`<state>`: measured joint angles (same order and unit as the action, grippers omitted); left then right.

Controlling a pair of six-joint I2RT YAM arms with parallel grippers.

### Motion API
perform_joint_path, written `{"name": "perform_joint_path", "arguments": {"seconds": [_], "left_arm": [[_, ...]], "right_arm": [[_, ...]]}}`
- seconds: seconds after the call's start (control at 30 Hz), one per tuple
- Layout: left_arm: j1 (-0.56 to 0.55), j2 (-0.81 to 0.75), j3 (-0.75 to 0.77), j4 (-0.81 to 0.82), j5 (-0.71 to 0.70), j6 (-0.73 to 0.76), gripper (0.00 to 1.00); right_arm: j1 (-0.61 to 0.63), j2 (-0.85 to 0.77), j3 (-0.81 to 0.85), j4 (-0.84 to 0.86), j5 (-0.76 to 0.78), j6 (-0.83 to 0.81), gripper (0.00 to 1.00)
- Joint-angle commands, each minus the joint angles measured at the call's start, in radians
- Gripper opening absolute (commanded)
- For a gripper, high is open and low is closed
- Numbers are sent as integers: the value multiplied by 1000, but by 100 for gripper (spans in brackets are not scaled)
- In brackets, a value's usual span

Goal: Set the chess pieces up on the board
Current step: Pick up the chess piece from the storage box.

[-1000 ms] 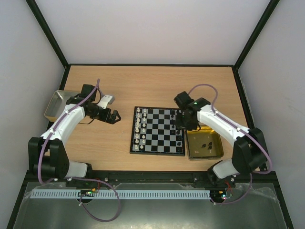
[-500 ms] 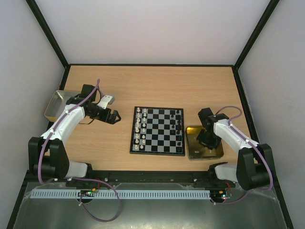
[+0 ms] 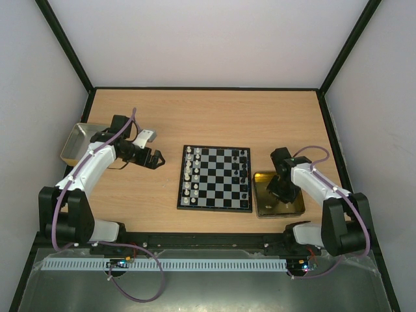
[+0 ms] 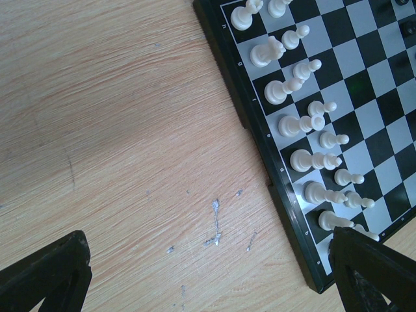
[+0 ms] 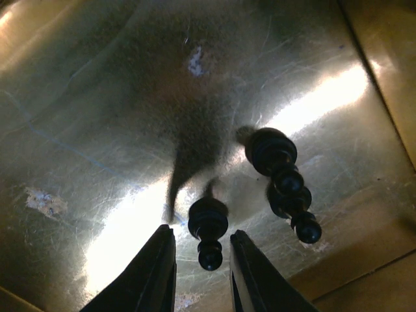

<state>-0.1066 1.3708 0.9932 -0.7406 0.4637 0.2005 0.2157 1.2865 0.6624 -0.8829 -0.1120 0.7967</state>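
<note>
The silver tray [image 3: 73, 142] is sitting at the far left of the table [image 3: 208, 117], out of the way of the play. Just to its right, the left gripper [image 3: 154, 158] is hovering over bare wood beside the board [image 3: 218, 186]. Its fingers [image 4: 49, 273] are standing wide apart with nothing between them, which suggests it is waiting rather than working. That fits what its wrist camera is showing. The white chess pieces [image 4: 305, 123] are standing upright in two files along the board's left side, so that half of the setup is looking complete or nearly so. The middle squares are lying bare. On the board's right edge the black chess pieces [image 3: 244, 170] are forming a file, though the overhead view is too small to count them or spot gaps. Further right, the gold tin [image 3: 257, 203] is lying just beside the board and is serving as the store for the black set. The right gripper [image 5: 201, 231] is reaching down into it. Its jaws are narrowly parted and straddling a black piece [image 5: 208, 221] standing upright on the tin floor, with slivers of gap on either side, so it is lining up a pinch rather than gripping. Another dark piece [image 5: 276, 159], possibly two overlapping, is standing just to the right, clear of the fingers and waiting its turn.
</note>
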Motion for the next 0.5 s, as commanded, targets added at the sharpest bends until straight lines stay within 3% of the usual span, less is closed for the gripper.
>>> {"name": "perform_joint_path", "arguments": {"seconds": [0.0,0.13,0.3,0.47], "left_arm": [[-1,-7,-12,0,7,-1,99],[-1,-9,-12,1,6,-1,99],[-1,-10,-12,1,7,-1,99],[-1,-9,-12,1,9,-1,99]], "right_arm": [[-24,14,-4,13,30,-10,21],[-50,15,1,12,32,-30,17],[-55,8,0,12,19,-35,4],[-55,-3,3,3,10,-37,3]]}}
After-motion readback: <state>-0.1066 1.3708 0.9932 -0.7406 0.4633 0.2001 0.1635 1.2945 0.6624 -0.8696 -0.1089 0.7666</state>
